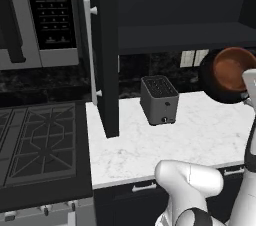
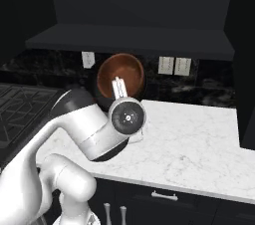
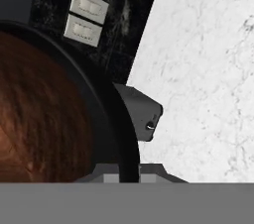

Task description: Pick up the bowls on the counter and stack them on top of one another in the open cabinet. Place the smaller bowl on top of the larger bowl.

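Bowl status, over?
Gripper shut on bowl, lifted off counter, tipped on edge. Cabinet shelf above, door open. Toaster left, clear of path.

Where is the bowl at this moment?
The bowl is lifted off the counter, tilted on its side at the right of the left base view, right of the toaster, just below the cabinet shelf.

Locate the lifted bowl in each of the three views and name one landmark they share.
Left base view: bowl at the right edge, above the counter.
Right base view: upper centre, behind the wrist, below the cabinet shelf.
Hand view: large, at the left edge.
Shared landmark: the white wall switches.
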